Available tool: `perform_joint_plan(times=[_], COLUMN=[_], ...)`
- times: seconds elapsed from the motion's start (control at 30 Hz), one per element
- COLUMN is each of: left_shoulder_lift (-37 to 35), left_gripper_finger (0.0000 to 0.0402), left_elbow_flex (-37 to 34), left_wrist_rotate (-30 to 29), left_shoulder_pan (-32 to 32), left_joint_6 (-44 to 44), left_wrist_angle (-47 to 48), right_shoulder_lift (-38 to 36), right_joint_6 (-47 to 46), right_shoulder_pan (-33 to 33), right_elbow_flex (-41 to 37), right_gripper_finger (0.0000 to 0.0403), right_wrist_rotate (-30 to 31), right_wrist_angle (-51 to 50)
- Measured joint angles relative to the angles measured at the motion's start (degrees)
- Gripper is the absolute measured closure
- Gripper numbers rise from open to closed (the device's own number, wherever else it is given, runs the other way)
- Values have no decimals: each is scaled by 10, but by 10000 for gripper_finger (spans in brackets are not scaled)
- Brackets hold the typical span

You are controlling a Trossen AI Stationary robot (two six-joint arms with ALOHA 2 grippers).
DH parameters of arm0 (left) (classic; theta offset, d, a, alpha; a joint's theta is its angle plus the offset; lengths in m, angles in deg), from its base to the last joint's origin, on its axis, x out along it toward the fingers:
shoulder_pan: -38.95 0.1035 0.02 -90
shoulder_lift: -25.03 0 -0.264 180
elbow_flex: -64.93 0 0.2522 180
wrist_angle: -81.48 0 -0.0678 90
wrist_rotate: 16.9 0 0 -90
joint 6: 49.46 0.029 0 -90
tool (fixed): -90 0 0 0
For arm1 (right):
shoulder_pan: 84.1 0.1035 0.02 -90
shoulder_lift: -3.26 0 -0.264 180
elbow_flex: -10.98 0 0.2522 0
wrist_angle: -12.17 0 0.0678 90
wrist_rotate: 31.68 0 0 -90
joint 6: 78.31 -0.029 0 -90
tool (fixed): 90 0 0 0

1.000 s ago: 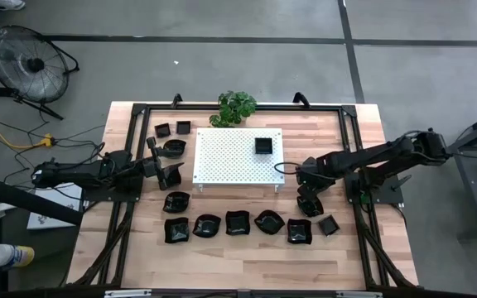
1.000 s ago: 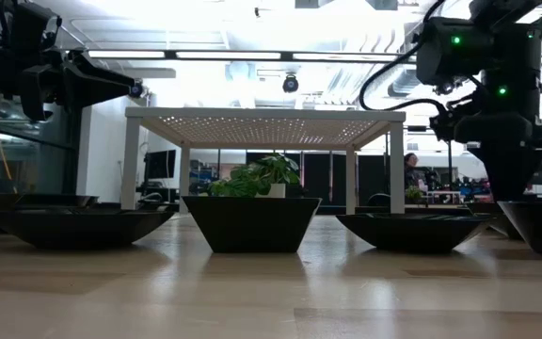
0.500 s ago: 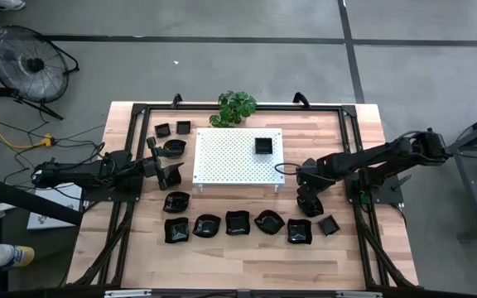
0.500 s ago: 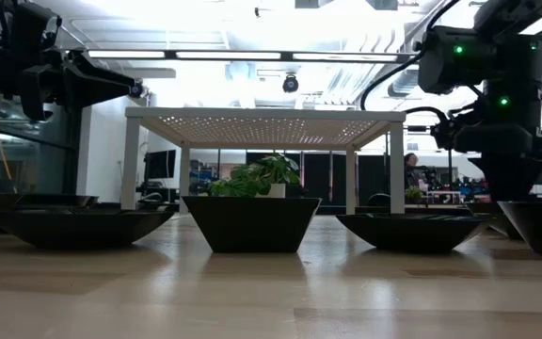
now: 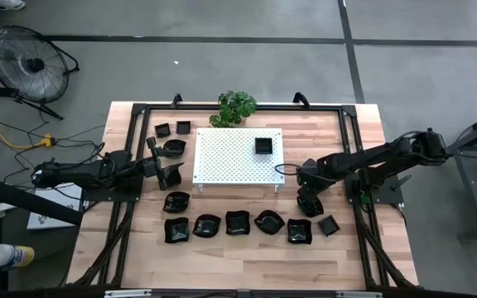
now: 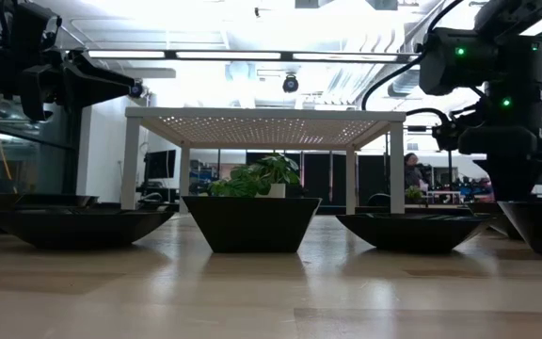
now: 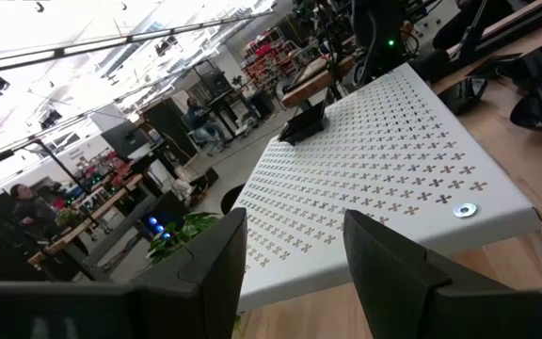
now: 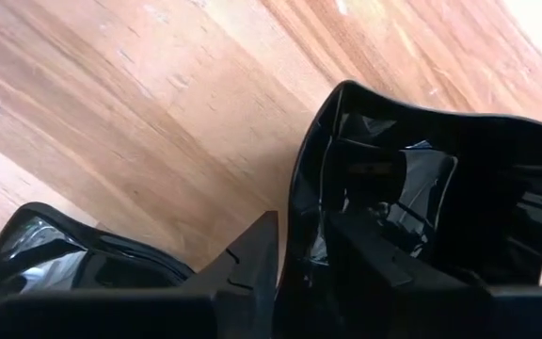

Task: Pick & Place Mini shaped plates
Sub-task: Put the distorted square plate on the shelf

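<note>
Right pincer (image 8: 299,268) is straddling a plate's (image 8: 422,188) rim at the high view's right-centre, fingers narrowing, grip unconfirmed. Next: squeezing firmly, then lifting. Left pincer (image 7: 290,259) is waiting part-open, empty.

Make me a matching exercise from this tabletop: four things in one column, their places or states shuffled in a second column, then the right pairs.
Things:
1. small black square dish
2. green potted plant
3. right gripper
4. left gripper

Places or states:
A. open, beside the board's left edge
B. on the white perforated board
C. fingers astride a glossy black dish's rim
D. behind the board, at the table's far edge

Pairs: 1-B, 2-D, 3-C, 4-A
</note>
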Motion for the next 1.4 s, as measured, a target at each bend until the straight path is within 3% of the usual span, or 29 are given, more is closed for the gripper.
perform_joint_plan(times=[0.4,0.6,1.17,1.4], left_shoulder_lift=[0,0,0,0], left_gripper_finger=[227,227,227,227], left_elbow_flex=[0,0,0,0], left_wrist_rotate=[0,0,0,0], left_shoulder_pan=[0,0,0,0], left_joint_6=[0,0,0,0], left_wrist_angle=[0,0,0,0], right_shoulder_lift=[-5,-5,-5,-3], right_joint_6=[10,15,43,93], right_shoulder_pan=[0,0,0,-9], right_elbow_flex=[1,17,251,337], right_gripper_finger=[394,399,402,402], right_wrist_rotate=[0,0,100,118], right_wrist_angle=[-1,-25,-301,-327])
